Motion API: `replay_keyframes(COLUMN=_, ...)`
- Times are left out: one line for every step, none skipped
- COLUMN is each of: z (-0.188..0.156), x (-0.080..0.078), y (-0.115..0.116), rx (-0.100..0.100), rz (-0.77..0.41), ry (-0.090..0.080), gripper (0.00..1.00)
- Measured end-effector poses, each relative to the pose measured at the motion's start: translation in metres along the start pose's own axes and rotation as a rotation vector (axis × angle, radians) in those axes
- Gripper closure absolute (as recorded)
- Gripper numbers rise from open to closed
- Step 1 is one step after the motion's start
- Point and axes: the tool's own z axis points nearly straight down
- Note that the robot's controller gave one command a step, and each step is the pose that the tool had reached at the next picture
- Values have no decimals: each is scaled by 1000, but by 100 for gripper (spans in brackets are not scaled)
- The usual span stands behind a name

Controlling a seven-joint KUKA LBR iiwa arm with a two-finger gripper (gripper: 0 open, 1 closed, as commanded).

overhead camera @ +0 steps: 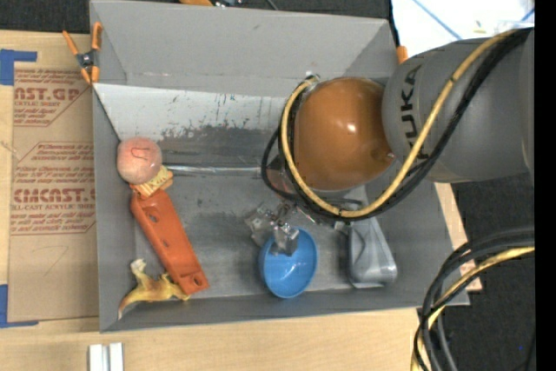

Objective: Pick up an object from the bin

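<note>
My gripper (276,227) shows as a small metal piece below the arm's orange dome, at the middle of the bin's near side. It hangs just above the top rim of a round blue bowl-like thing (289,268) that lies by the near wall. A grey, soft-looking pouch (370,255) lies to the right of the blue thing, partly under the arm.
An orange bar-shaped toy (166,236) with a pink ball (139,159) at its far end lies slantwise at the left. A yellow dinosaur figure (150,288) sits in the near left corner. The arm covers the bin's right side.
</note>
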Motion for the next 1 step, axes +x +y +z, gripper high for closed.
replay_keyframes(z=-28, x=1, y=2, rx=-7, rz=0, ry=8, gripper=100)
